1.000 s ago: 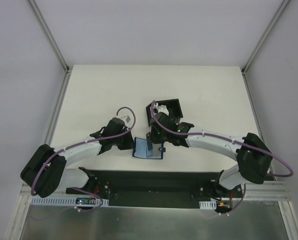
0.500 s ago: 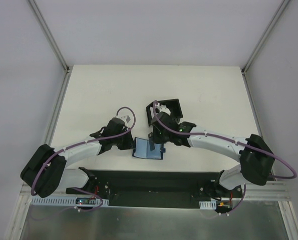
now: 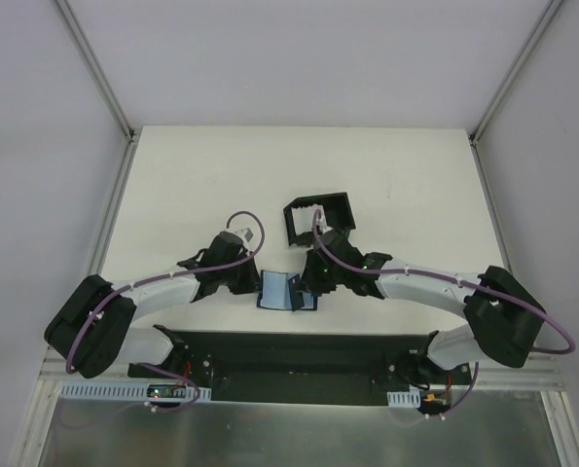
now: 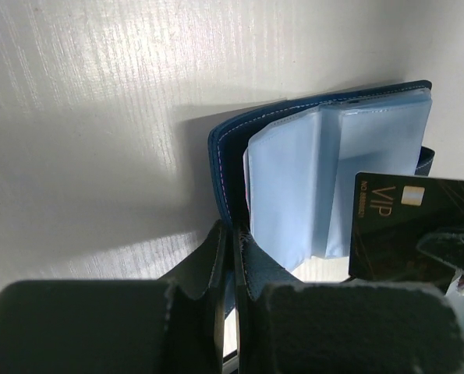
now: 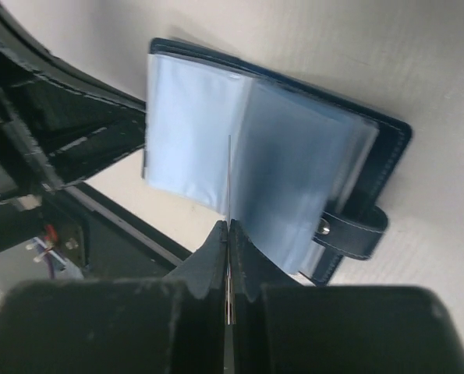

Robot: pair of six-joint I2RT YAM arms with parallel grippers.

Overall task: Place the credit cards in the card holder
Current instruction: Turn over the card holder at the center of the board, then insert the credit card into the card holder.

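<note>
The card holder [image 3: 281, 291] lies open on the table, a navy cover with pale blue pockets [image 5: 294, 160] and a snap tab [image 5: 355, 234]. My left gripper [image 4: 233, 234] is shut on the left edge of its navy cover [image 4: 222, 167]. My right gripper [image 5: 228, 227] is shut on one credit card [image 5: 229, 175], which shows edge-on as a thin line over the pockets. In the left wrist view that card [image 4: 415, 226] is dark with gold "VIP" lettering and stands at the right of the open pockets. Other cards, white ones, are in view in the black tray.
A black square tray [image 3: 318, 216] with raised walls stands just behind the right gripper [image 3: 308, 280]. The dark base plate [image 3: 289, 355] runs along the table's near edge, close to the card holder. The left gripper [image 3: 253, 281] reaches in from the left.
The right gripper has come down and toward the near edge, away from the black tray, carrying the card to the open card holder. The left gripper has kept its hold.
</note>
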